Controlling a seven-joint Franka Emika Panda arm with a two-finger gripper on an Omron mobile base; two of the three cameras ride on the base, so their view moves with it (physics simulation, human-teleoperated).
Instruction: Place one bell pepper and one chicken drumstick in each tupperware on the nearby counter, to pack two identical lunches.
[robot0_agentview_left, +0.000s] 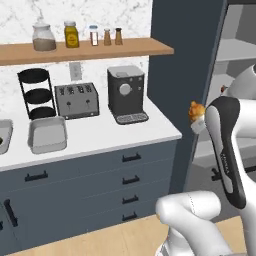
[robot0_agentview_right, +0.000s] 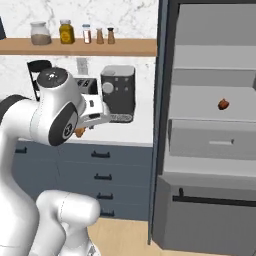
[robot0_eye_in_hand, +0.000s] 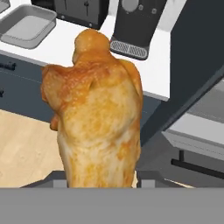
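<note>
A chicken drumstick (robot0_eye_in_hand: 96, 109) is gripped between the closed fingers (robot0_agentview_left: 198, 121) and held in the air beyond the right end of the tabletop (robot0_agentview_left: 100, 137). Two tupperwares are seen on the tabletop, and a bell pepper (robot0_agentview_right: 223, 104) lies on a fridge shelf.

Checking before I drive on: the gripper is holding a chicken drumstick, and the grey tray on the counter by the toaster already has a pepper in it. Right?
Not quite. The gripper does hold the drumstick, but the tray beside the toaster on the counter is empty, as the left base view shows. A pepper sits on a fridge shelf.
</note>
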